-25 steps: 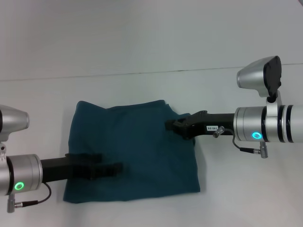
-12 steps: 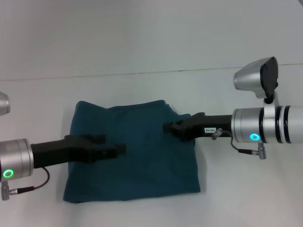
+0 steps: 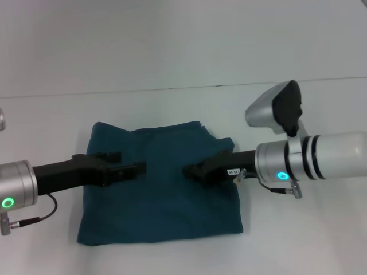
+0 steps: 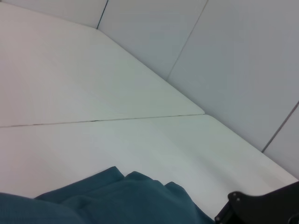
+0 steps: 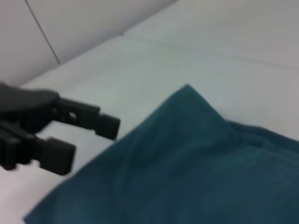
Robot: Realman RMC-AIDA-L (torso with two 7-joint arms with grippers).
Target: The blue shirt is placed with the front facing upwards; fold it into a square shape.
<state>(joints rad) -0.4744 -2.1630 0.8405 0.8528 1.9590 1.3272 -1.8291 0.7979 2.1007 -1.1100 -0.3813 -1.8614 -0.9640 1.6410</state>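
The blue shirt [image 3: 163,200] lies folded into a rough square in the middle of the white table, plain side up, with no lettering showing. My left gripper [image 3: 133,162] hovers over the shirt's left half. Its fingers [image 5: 105,125] stand apart with nothing between them, so it is open. My right gripper [image 3: 188,171] reaches in from the right over the shirt's right half, close to the cloth. The two tips face each other, less than a hand's width apart. Teal cloth [image 4: 117,198] fills the low part of the left wrist view, and the shirt [image 5: 196,158] fills much of the right wrist view.
The white table [image 3: 298,240] runs bare around the shirt on every side. A seam [image 3: 172,89] crosses it at the far side. Pale wall panels [image 4: 224,51] stand behind the table.
The left gripper has risen higher above the shirt. The right gripper has come left and nearer, further over the shirt. The shirt itself has not moved.
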